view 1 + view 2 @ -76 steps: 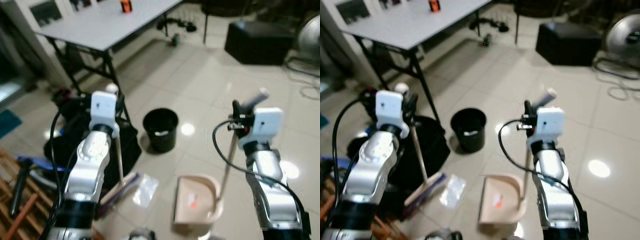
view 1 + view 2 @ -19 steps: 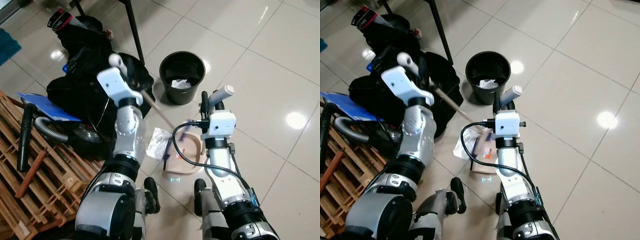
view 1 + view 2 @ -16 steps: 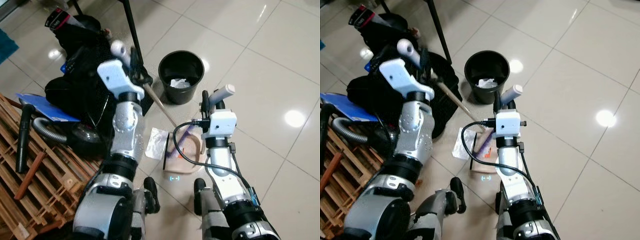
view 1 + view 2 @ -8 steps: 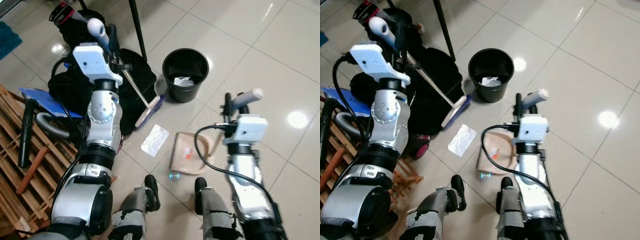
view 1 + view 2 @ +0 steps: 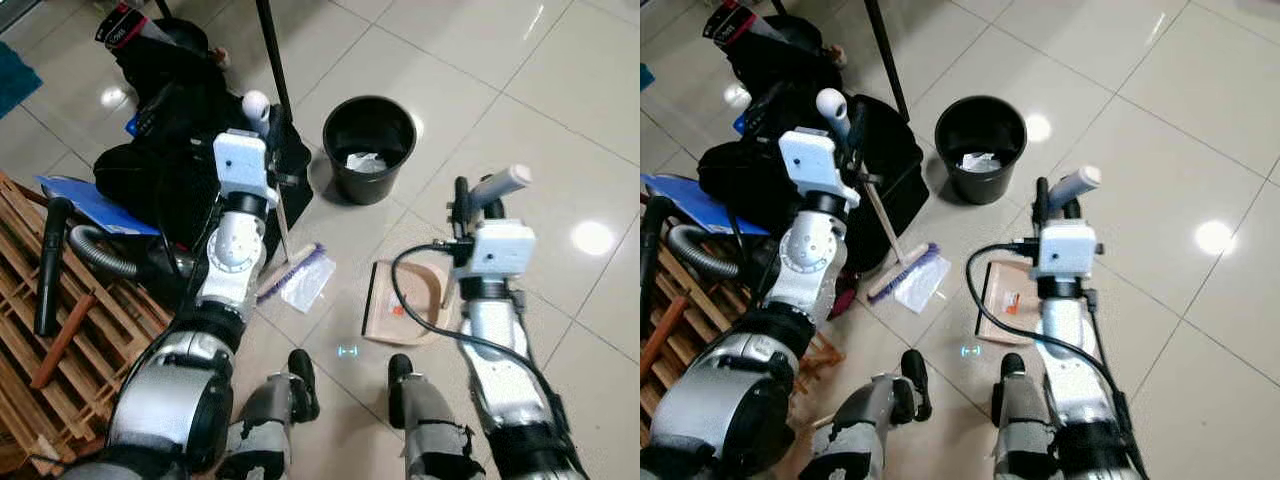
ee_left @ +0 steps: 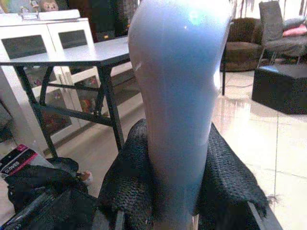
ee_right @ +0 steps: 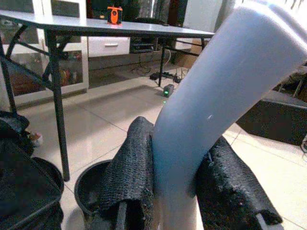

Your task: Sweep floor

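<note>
My left gripper (image 5: 262,118) is shut on the pale grip of a broom; the left wrist view shows the grip (image 6: 180,96) squeezed between black padded fingers (image 6: 128,184). The broom head (image 5: 290,270) rests on the tiles, touching a clear plastic wrapper (image 5: 310,284). To its right lies a beige dustpan (image 5: 398,306) with a small orange scrap in it. My right gripper (image 5: 470,197) is shut on the dustpan's upright grey handle (image 7: 206,120). A black bin (image 5: 369,148) with white scraps inside stands just beyond.
Black bags (image 5: 175,120), a vacuum hose (image 5: 95,255) and a wooden pallet (image 5: 60,340) crowd the left side. A table leg (image 5: 270,45) rises behind the bags. My feet (image 5: 300,375) stand just behind the wrapper and dustpan. Open tiles (image 5: 560,110) stretch to the right.
The left arm has swung inward and the broom head has come from near the bin down against the wrapper. The dustpan has shifted slightly to the right.
</note>
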`<state>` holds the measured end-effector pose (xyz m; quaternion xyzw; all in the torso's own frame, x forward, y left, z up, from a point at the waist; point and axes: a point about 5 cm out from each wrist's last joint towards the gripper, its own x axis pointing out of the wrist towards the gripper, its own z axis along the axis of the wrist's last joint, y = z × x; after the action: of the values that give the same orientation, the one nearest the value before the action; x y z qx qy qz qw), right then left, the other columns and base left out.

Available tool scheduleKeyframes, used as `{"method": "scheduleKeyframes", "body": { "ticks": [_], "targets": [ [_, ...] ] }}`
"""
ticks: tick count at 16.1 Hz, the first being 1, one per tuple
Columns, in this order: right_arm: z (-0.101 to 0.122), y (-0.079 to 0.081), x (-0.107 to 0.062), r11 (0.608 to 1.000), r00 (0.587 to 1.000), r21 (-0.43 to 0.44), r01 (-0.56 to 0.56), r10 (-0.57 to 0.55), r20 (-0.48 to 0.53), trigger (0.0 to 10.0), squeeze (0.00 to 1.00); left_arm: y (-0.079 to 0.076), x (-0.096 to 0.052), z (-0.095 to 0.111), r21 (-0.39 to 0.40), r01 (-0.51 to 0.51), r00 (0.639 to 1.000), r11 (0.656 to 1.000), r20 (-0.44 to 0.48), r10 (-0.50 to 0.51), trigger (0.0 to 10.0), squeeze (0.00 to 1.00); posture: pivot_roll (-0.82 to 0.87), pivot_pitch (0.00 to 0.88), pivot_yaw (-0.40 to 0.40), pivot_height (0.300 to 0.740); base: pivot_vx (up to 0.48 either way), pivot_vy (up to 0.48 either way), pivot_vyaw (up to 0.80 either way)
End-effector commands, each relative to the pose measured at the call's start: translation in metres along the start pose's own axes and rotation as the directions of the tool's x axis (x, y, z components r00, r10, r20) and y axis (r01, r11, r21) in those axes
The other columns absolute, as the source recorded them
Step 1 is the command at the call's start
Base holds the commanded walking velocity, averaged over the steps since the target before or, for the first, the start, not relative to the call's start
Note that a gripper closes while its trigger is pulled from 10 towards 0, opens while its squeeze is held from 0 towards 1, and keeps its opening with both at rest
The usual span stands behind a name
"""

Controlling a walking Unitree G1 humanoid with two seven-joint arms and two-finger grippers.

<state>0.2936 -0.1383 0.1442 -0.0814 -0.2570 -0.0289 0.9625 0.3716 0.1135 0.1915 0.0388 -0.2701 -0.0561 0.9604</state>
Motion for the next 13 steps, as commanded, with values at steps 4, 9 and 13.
{"method": "scheduleKeyframes", "body": {
  "ticks": [4,9,13],
  "targets": [
    [-0.027,0.036,-0.026,0.995,0.984,0.034,-0.096,0.1,-0.151,10.0,0.0,-0.005,-0.001,-0.007,-0.011,-0.018,0.999,1.0,-0.046,0.017,10.0,0.0,-0.03,0.441,0.115,0.74,0.0,0.0,0.0],
    [-0.044,0.046,-0.036,0.996,0.962,0.048,-0.069,0.08,-0.263,10.0,0.0,-0.03,-0.005,-0.011,-0.257,-0.144,0.987,0.956,-0.105,0.121,10.0,0.0,-0.02,0.443,0.115,0.74,0.0,0.0,0.0],
    [-0.045,0.055,-0.038,0.994,0.952,0.103,-0.041,0.07,-0.297,10.0,0.0,-0.038,0.001,-0.003,-0.406,-0.316,0.949,0.858,-0.146,0.28,10.0,0.0,-0.02,0.427,0.115,0.74,0.0,0.0,0.0]
  ]
}}
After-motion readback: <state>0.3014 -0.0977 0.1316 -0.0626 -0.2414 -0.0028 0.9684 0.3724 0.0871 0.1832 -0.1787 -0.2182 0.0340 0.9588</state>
